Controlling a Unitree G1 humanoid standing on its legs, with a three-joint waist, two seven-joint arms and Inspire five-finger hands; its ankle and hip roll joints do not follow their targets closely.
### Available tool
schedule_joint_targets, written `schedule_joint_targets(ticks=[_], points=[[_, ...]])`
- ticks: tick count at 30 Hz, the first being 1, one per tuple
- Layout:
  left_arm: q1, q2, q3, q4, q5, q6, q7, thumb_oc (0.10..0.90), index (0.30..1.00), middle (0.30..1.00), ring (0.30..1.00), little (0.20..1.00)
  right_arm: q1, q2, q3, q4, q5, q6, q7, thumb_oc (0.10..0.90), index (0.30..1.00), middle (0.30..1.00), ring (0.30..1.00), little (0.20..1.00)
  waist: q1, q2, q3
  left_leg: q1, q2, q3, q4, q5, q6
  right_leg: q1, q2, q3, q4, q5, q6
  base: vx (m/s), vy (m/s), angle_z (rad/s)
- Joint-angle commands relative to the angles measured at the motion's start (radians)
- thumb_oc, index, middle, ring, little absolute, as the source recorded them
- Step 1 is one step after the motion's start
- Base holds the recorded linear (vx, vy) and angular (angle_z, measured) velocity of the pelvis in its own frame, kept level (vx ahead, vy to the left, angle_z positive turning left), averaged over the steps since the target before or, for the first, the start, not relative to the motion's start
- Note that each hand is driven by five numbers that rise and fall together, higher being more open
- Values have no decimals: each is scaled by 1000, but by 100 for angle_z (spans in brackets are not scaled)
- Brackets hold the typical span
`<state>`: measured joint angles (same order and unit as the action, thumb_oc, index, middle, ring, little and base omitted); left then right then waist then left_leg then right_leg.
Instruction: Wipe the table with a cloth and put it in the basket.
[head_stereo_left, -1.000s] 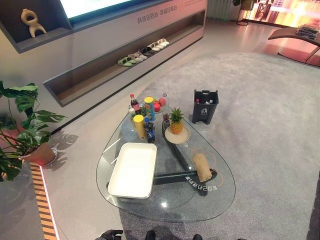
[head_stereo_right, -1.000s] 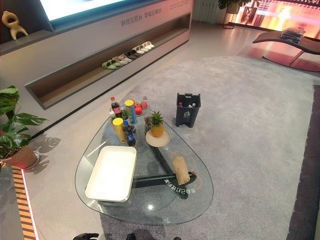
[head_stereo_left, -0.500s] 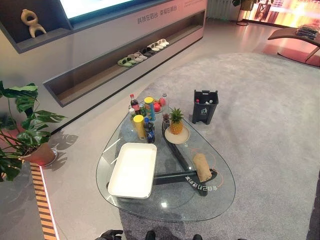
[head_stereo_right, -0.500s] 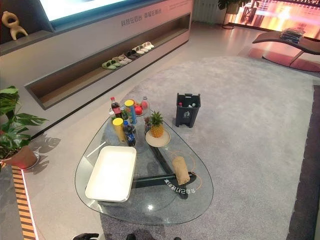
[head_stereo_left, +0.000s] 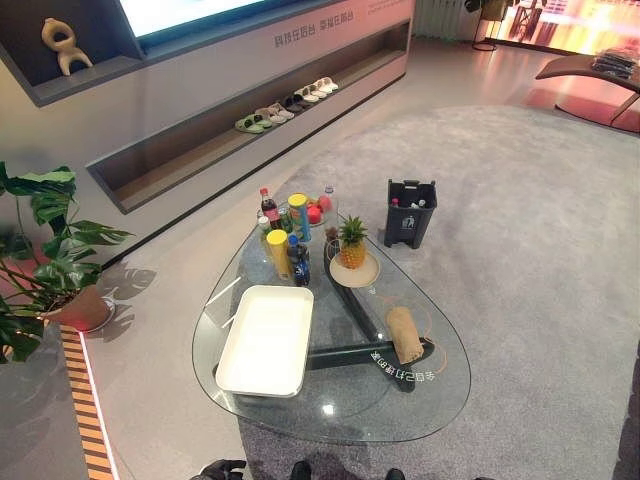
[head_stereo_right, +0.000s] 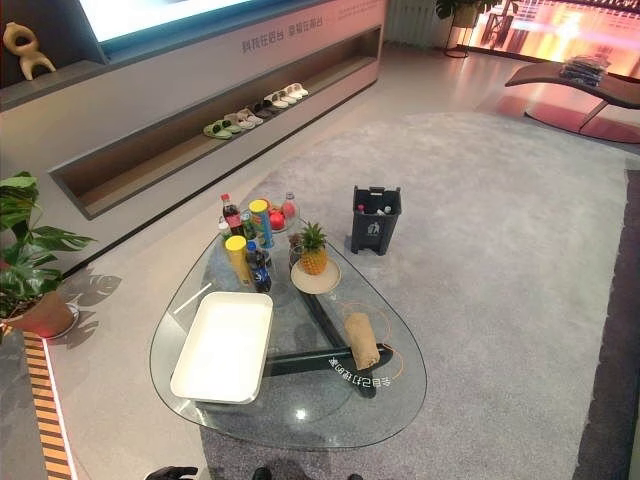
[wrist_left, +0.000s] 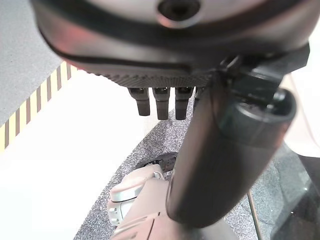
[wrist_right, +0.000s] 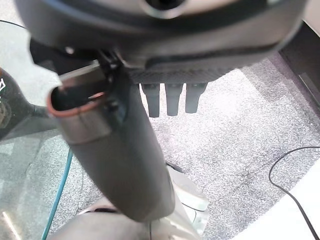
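Left eye view: a big glass bench (head_stereo_left: 440, 395) stands on a grey carpet (head_stereo_left: 540, 230) with lots of open floor around it. A white tray (head_stereo_left: 265, 340) lies on the bench. The rolled tan cloth (head_stereo_left: 404, 334) lies well ahead of both hands, right of the tray, near the bench's right edge. There is writing by it, too small to read. The left hand (wrist_left: 165, 102) and right hand (wrist_right: 172, 102) hang with straight fingers, holding nothing.

Head eyes high above glass table (head_stereo_left: 440, 400), wrist cameras close along hands
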<state>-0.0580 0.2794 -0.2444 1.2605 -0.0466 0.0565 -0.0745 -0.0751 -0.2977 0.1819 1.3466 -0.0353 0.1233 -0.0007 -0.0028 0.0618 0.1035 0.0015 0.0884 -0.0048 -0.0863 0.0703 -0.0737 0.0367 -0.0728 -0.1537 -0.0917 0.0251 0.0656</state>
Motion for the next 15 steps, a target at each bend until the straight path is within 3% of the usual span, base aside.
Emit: schedule_joint_targets(ticks=[1,6,11,15], points=[[-111,-9,-12,10,-101,-47,-7,800,900,900,900,900,-85,4,32,41,33,15,7,800,900,900,900,900,2,-26,120,-41,-51,26,-1,-13,34,-53,-41,28,7,55,32,-179,34,-1],[-199,-1,3,-15,-204,-81,8,800,900,900,900,900,-156,-9,48,23,76,18,-4,800,900,900,900,900,-6,-12,222,-143,-63,22,-1,20,45,-180,-31,58,50,68,22,-175,17,0],[-256,12,7,-38,-283,-116,21,800,900,900,900,900,-188,-40,56,-1,119,12,-23,800,900,900,900,900,2,-3,324,-238,-68,1,7,69,45,-305,-26,67,166,45,9,-106,13,-2],[-295,38,-5,-78,-321,-122,20,800,900,900,900,900,-236,-73,62,-19,159,0,-42,800,900,900,900,900,11,-10,383,-386,-84,0,136,63,44,-448,-37,58,272,36,5,-175,4,4]])
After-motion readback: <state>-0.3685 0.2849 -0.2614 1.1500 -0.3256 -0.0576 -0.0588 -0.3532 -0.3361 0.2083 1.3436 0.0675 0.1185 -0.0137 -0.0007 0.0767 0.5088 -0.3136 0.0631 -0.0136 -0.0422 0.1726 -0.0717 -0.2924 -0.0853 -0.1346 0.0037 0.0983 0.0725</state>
